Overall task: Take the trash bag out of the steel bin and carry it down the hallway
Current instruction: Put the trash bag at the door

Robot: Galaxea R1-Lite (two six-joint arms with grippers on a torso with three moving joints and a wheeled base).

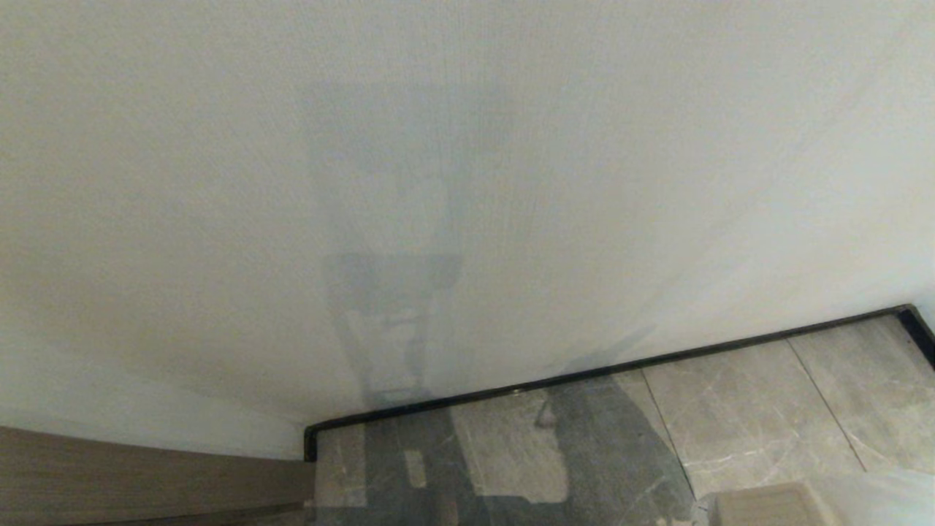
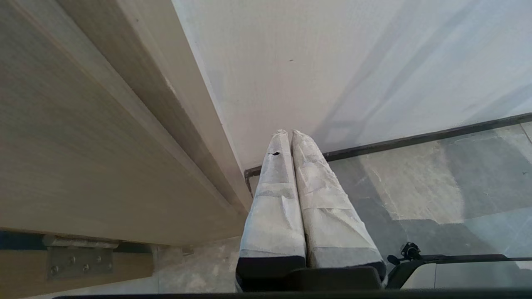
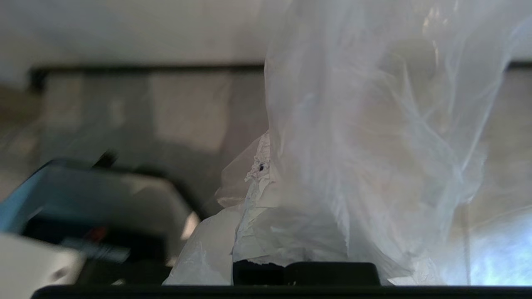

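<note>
One trash bag, clear, thin and crinkled, hangs bunched and see-through in front of the right gripper, whose two paper-wrapped fingers are clamped together on its plastic. A pale beige lump shows faintly through it. In the head view the bag sits at the lower right over grey marbled floor tiles. The left gripper has its two fingers pressed together, holding nothing, near a white wall.

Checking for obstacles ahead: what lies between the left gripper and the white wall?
Left wrist view: only bare floor tiles between the left gripper and the white wall.
</note>
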